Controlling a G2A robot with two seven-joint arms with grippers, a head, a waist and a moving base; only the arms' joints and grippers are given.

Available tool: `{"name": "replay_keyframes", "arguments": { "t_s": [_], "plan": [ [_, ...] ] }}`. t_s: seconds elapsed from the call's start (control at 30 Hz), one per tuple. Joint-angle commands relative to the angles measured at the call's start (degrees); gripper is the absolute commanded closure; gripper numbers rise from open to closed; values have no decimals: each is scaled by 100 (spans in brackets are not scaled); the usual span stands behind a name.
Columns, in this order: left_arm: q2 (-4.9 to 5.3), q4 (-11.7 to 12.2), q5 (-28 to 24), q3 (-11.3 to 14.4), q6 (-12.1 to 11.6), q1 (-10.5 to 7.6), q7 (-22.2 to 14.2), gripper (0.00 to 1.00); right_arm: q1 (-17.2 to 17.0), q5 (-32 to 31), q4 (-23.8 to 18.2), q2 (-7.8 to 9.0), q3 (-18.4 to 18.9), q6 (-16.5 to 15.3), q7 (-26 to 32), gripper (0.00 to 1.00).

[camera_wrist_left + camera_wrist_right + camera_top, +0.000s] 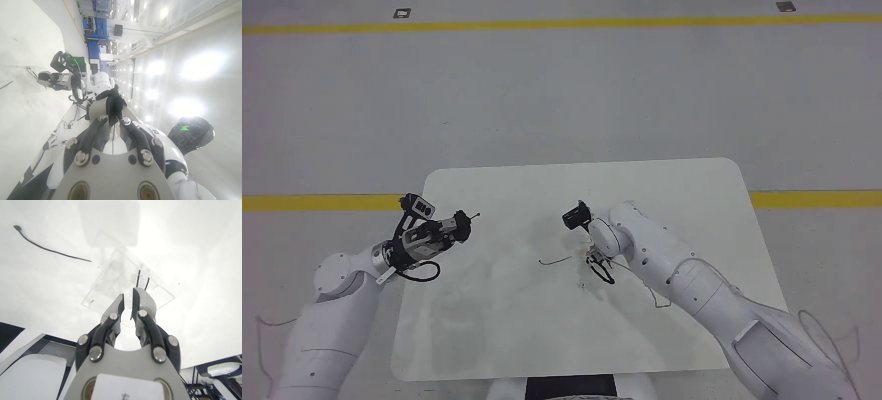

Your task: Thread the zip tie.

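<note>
A thin black plastic zip tie [555, 261] is laid loose near the centre of the top view on the white rounded table [502, 340], beside a clear square plastic plate [105, 285]. The right gripper [128, 294] is held over that plate, fingers narrowly parted and empty; the left gripper [464, 226], at mid-left, is closed on a thin black strip [112, 136]

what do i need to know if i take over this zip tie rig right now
Left claw: shut on a thin black plastic zip tie, held above the left part of the white table.
Right claw: open, empty, just above the clear square plastic plate mid-table.
Two black tie ends stand up from the plate. A loose black zip tie lies beside it.
Done: one tie in hand. Left: threading it.
</note>
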Motion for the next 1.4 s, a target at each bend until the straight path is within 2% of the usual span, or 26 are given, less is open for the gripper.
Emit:
{"name": "replay_keyframes", "arguments": {
  "t_s": [0.0, 0.47, 0.77, 0.9, 1.13, 1.37],
  "plan": [
    [0, 0, 0, 0, 0, 0, 0, 100, 25, -10, 90, -33, -22, 10, -26, 91],
    [0, 0, 0, 0, 0, 0, 0, 100, 157, -18, 565, -246, -102, -42, -87, 91],
    [0, 0, 0, 0, 0, 0, 0, 100, 56, -545, 244, -216, -97, -159, 12, 80],
    [0, 0, 0, 0, 0, 0, 0, 100, -30, -697, 130, -194, -44, -165, 100, 80],
    [0, 0, 0, 0, 0, 0, 0, 100, -120, -601, 224, -202, 112, -256, 54, 82],
    [0, 0, 0, 0, 0, 0, 0, 100, -139, -506, 367, -234, 223, -340, -19, 91]
  ]
}}
